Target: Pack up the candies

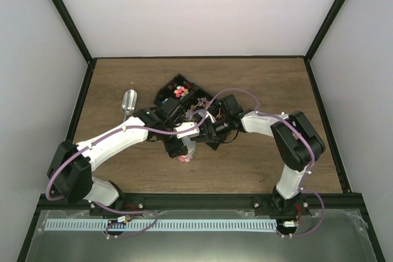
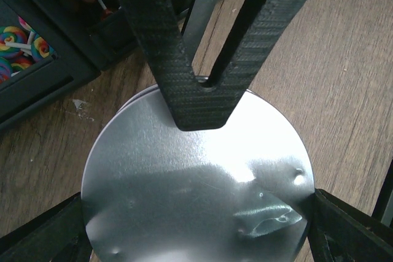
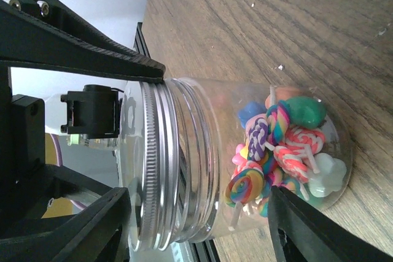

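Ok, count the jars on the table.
1: the clear jar, metal lid on, at the table centre where left arm and right arm meet. They may hide others.

Table (image 3: 276,16): wood, clear grain, matt brown, few pale specks
Jar (image 3: 202,151): clear glossy wall, plastic or glass, hard to tell
Lid (image 2: 196,194): silvery metal, faintly brushed, bright glare, small dents on top, ribbed side
Candies (image 3: 282,145): smooth, glossy, swirled colours
Fingers (image 2: 178,41): black, woven carbon-fibre texture, semi-matt
Tray (image 2: 55,84): black matt plastic
Scoop (image 1: 128,104): shiny metal
Arm shells (image 1: 116,142): smooth white plastic
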`<state>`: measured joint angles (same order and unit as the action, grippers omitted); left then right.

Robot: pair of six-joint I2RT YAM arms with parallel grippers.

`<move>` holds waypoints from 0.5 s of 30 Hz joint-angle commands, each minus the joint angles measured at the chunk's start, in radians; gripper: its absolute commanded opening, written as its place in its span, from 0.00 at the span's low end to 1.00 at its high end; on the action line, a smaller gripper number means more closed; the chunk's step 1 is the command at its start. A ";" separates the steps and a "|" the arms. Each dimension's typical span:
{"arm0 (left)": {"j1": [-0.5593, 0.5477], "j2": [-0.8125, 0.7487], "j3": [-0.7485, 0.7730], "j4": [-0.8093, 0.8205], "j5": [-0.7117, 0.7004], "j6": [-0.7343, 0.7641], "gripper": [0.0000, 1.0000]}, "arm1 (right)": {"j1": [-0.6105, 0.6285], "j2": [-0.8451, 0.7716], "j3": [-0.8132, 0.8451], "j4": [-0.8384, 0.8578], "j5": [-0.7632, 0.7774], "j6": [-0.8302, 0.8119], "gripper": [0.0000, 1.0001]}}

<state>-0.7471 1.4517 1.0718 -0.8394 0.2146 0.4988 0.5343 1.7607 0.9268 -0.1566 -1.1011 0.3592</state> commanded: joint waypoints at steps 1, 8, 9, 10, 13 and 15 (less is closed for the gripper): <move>-0.006 0.011 0.018 -0.001 0.014 -0.014 0.81 | 0.004 0.035 0.036 -0.032 0.031 -0.034 0.62; -0.005 0.003 0.020 -0.006 0.014 -0.013 0.86 | 0.004 0.030 0.040 -0.063 0.070 -0.058 0.57; -0.005 0.003 0.020 -0.006 0.014 -0.015 0.87 | 0.004 0.029 0.041 -0.064 0.073 -0.058 0.57; -0.006 0.001 0.020 -0.007 0.013 -0.014 0.89 | 0.004 0.030 0.041 -0.064 0.075 -0.059 0.56; -0.006 -0.009 0.022 -0.010 0.015 -0.016 0.92 | 0.004 0.031 0.044 -0.069 0.081 -0.062 0.56; -0.005 -0.026 0.021 -0.014 0.022 -0.014 0.95 | 0.004 0.029 0.046 -0.073 0.083 -0.065 0.56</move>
<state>-0.7471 1.4521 1.0721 -0.8394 0.2142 0.4953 0.5365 1.7733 0.9508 -0.1955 -1.0855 0.3229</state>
